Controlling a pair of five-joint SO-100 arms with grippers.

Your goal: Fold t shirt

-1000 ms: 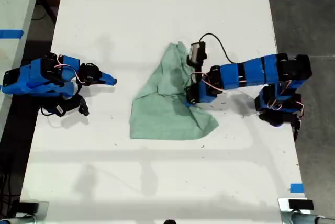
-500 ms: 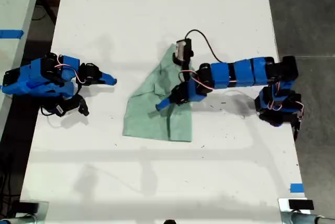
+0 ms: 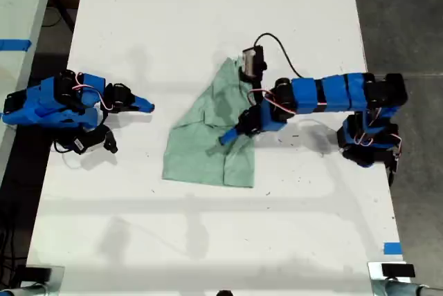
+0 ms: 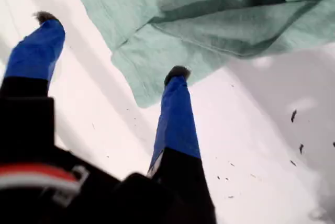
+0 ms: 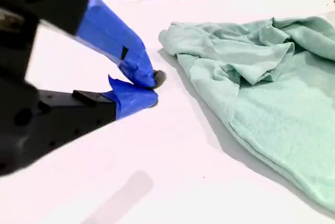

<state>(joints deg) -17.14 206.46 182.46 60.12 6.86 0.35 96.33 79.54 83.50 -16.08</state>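
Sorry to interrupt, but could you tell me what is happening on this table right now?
One of two blue arms is working on a pale green t shirt lying crumpled and partly folded on the white table. My first gripper hovers open over the shirt's edge on the exterior view's right, holding nothing. My second gripper rests shut on the table at the exterior view's left, clear of the cloth. The fold is not finished.

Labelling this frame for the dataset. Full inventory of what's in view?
t shirt: 1, pale mint green, partly folded, mid-table.
table: 1, white, under everything.
blue tape: 2 pieces, one at the exterior view's left edge, one near its lower right.
cable: 1, black, looping from the arm over the shirt.
my first claw: blue, open, above the shirt.
my second claw: blue, shut, parked at the exterior view's left.
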